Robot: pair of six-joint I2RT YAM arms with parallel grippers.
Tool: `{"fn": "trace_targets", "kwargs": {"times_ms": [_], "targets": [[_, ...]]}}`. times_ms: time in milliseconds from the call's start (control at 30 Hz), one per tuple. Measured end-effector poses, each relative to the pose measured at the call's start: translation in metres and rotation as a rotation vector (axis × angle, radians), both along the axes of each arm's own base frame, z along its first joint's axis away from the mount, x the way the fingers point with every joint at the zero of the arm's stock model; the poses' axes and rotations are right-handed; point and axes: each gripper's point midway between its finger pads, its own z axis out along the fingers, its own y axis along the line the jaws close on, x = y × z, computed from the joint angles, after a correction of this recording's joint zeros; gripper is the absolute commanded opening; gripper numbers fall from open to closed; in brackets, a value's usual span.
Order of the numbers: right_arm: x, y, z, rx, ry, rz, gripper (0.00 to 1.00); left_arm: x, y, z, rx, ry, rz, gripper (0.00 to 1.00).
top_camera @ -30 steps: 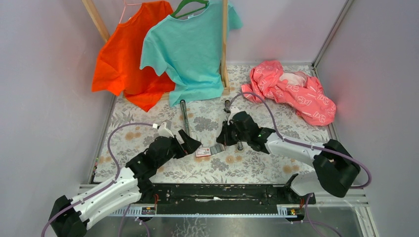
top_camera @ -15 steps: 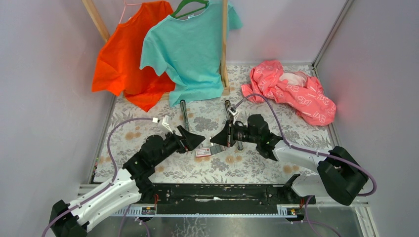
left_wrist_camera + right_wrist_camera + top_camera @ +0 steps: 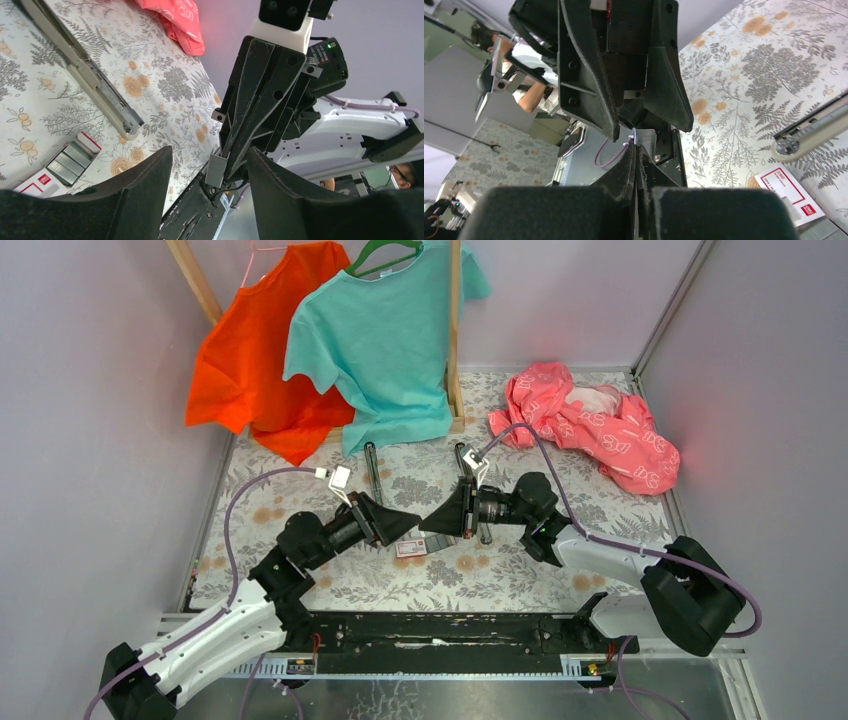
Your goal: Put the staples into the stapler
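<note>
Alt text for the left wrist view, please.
The right hand, shut on a grey staple strip, sits between the fingers of the open left hand. At left on the floral table lie the open staple box and a stapler.

Orange shirt (image 3: 240,360), teal shirt (image 3: 385,350), floral tablecloth (image 3: 500,575), grey staples (image 3: 217,170), red-white box (image 3: 35,186)

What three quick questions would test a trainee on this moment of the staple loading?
1. True or false: the right gripper is shut on a staple strip, held off the table.
2. Fill in: the left gripper has its jaws ___, one on either side of that strip.
3. Where is the staples box? A: on the table, near the stapler; B: in the left gripper; C: inside the stapler.
Key: 1 true; 2 open; 3 A.
</note>
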Motion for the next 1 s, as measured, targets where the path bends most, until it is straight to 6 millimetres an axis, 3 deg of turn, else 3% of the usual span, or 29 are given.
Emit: {"fn": "trace_targets", "kwargs": {"times_ms": [400, 1000], "targets": [[-0.011, -0.001, 0.018, 0.065, -0.025, 0.064, 0.00, -0.010, -0.006, 0.025, -0.084, -0.050, -0.068, 0.52], [-0.008, 0.001, 0.015, 0.064, 0.037, 0.064, 0.00, -0.008, -0.009, 0.016, -0.056, -0.044, -0.076, 0.33]]}}
